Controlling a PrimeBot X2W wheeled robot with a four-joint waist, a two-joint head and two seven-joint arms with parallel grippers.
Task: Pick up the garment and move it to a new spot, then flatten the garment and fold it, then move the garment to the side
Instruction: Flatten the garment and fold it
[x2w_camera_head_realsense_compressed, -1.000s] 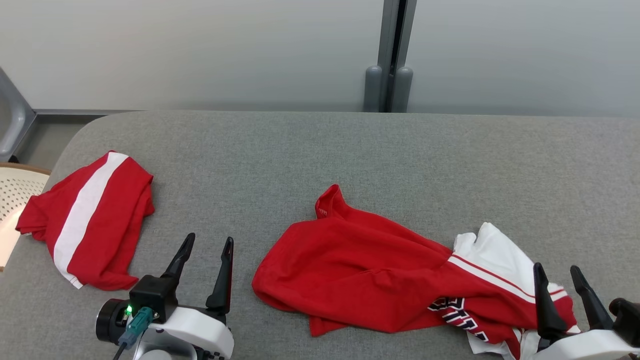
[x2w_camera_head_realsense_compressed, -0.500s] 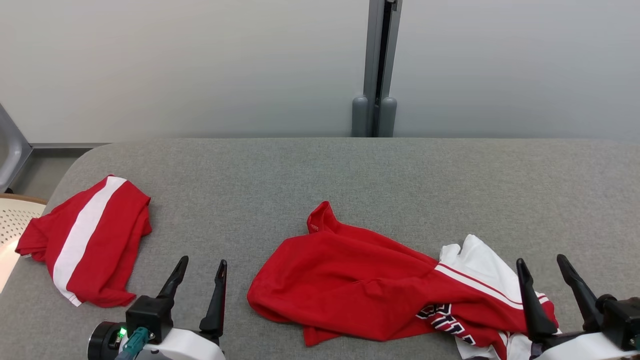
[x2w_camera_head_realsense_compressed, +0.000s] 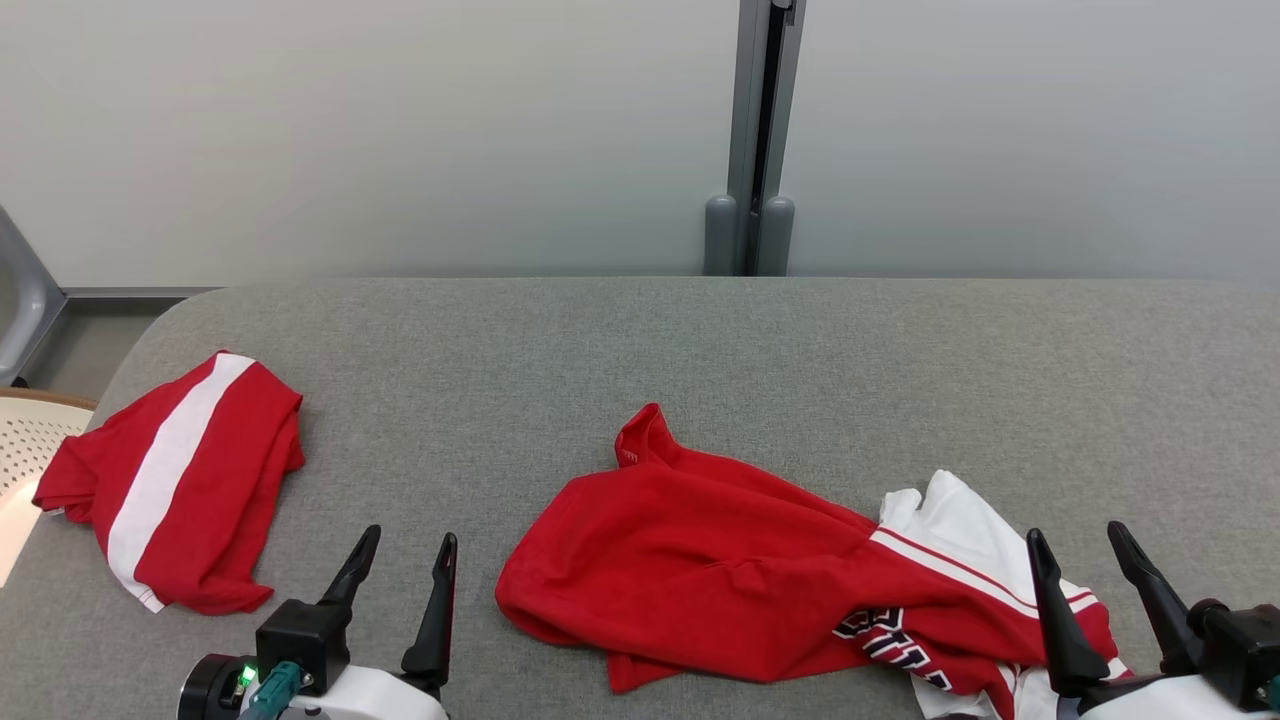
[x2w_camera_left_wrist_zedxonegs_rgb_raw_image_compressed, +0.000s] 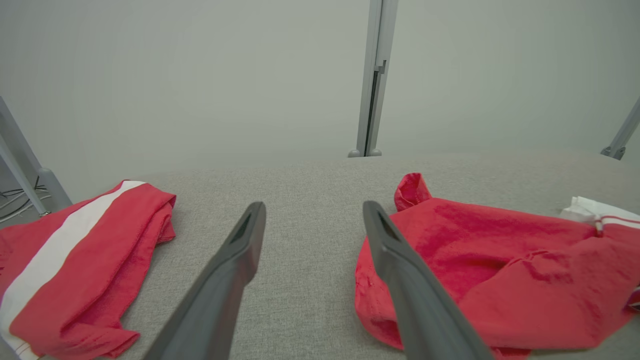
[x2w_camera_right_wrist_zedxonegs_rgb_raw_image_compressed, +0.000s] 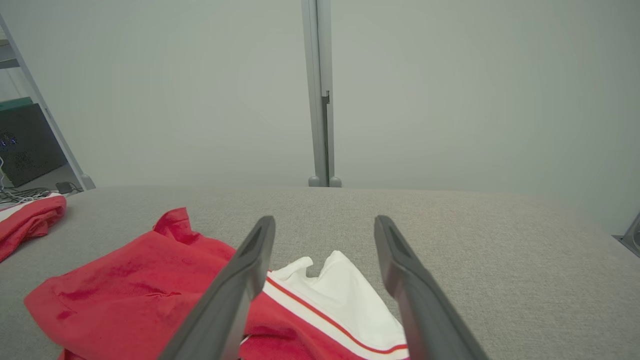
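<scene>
Head view: left gripper (x2w_camera_head_realsense_compressed: 411, 536) and right gripper (x2w_camera_head_realsense_compressed: 1073, 531) gape empty. Crumpled garment (x2w_camera_head_realsense_compressed: 700, 560) lies between them, white end by the right fingers; striped red cloth (x2w_camera_head_realsense_compressed: 180, 480) outside the left fingers.

Left gripper (x2w_camera_head_realsense_compressed: 411, 536) and right gripper (x2w_camera_head_realsense_compressed: 1072, 530) hover, jaws spread wide.

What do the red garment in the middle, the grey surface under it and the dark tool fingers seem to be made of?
Red garment: soft matte knit, perhaps cotton jersey; it slumps in loose creases.
Grey surface: matte woven or felt-like cloth; fine flecked grain.
Tool fingers: probably hard plastic, dull dark grey; smooth moulded faces, each with a slot.
</scene>
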